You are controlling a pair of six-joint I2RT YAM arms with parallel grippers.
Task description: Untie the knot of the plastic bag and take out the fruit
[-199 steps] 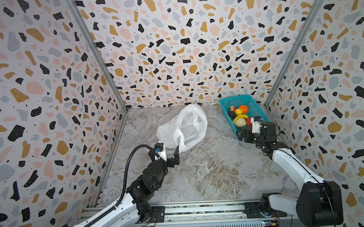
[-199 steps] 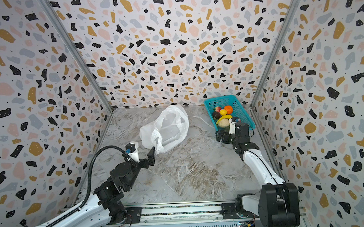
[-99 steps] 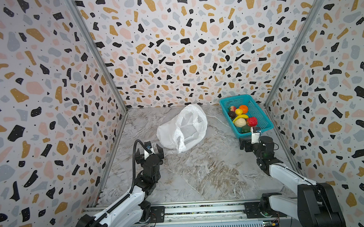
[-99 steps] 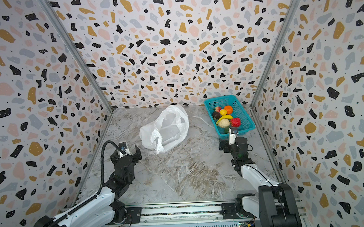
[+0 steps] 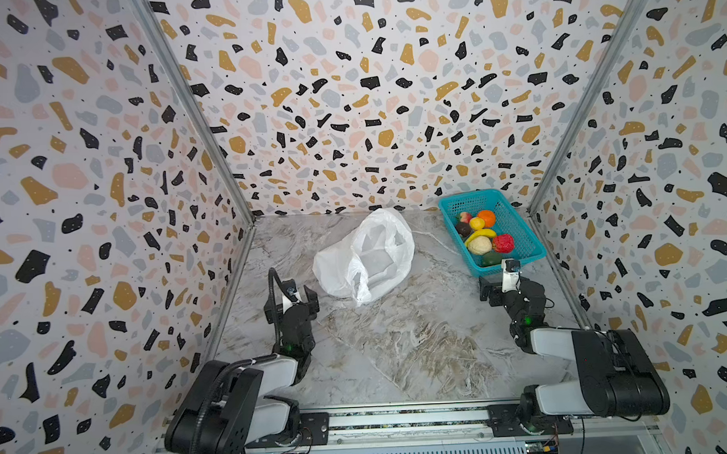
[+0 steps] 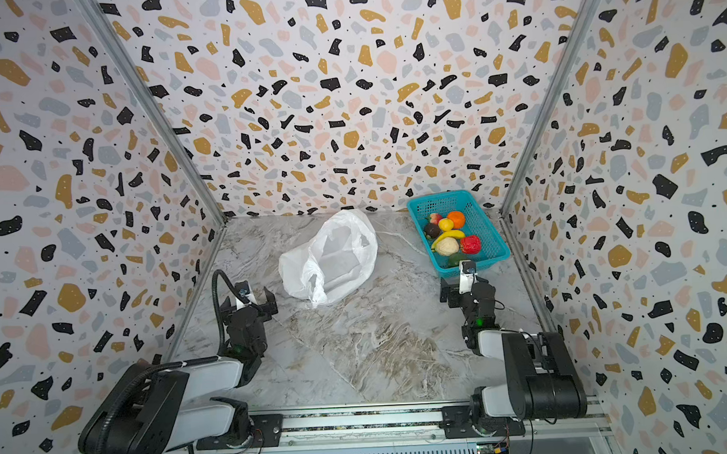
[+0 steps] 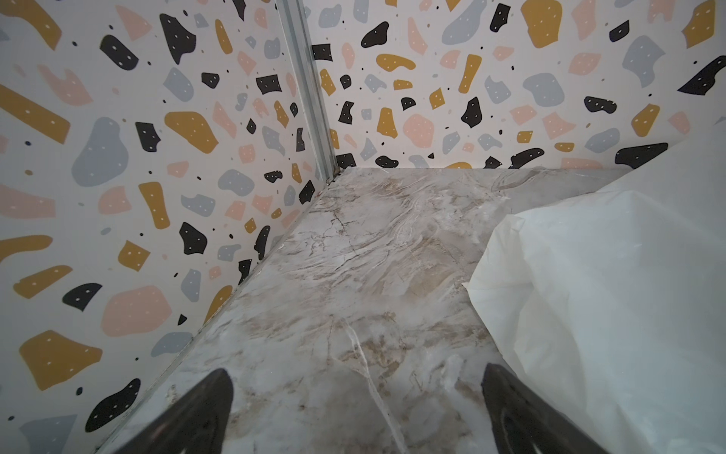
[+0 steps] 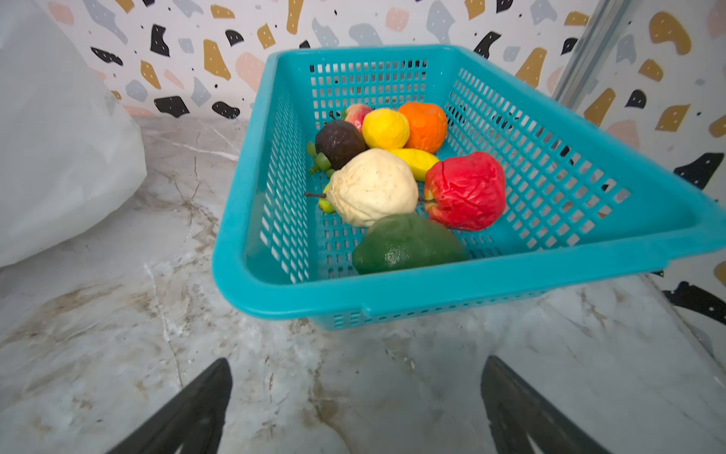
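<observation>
Plastic bag cut off by L wrist view edge; green fruit partly behind basket rim

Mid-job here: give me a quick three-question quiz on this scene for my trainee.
1. True or false: the red fruit lies inside the teal basket.
2. The plastic bag is: A) on the table, held by neither the left gripper nor the right gripper; B) clamped in the left gripper; C) inside the basket.
3. Which colour fruit lies closest to the basket wall nearest the right gripper?
Key: 1 true; 2 A; 3 the green fruit.
</observation>
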